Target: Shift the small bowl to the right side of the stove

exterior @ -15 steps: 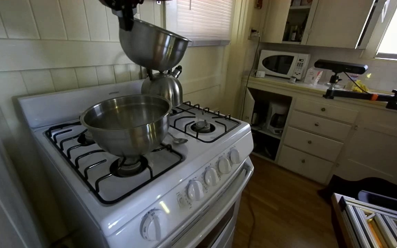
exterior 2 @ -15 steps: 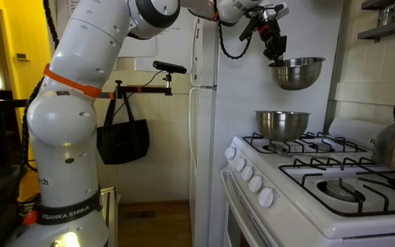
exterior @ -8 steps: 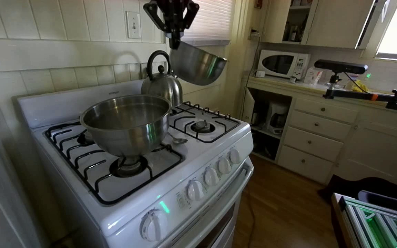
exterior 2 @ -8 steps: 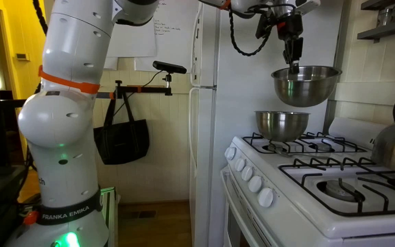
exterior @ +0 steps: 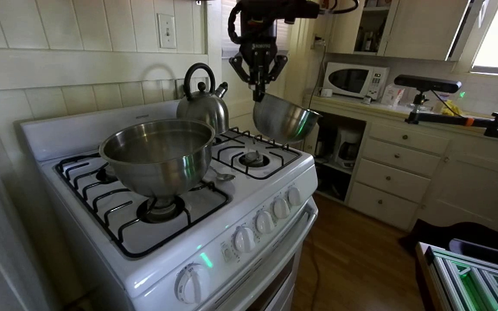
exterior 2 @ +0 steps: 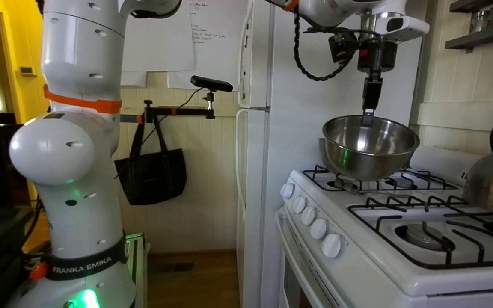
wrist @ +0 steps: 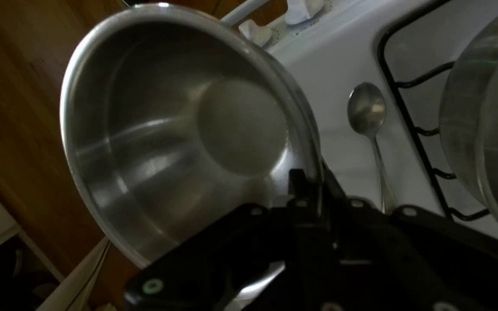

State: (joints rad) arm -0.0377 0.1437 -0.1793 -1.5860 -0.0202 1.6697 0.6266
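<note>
A black pincer [exterior: 258,94] pinches a small round steel bowl's [exterior: 284,120] rim; only an exterior view shows the wide steel pot [exterior: 160,172] whole.

Below the claw [exterior: 258,95]: small bowl [exterior: 281,119], tilted, held at its rim, open air between it and the stove surface [exterior: 253,190]. Beside the claw, one side: open gap, spoon [wrist: 368,123] lying low in it, then large pot [exterior: 162,172], barring low passage. Rearward of the claw: kettle [exterior: 205,110], handle upright, well apart. Opposite side from large pot, past small bowl: open air over floor [wrist: 24,99].
</note>
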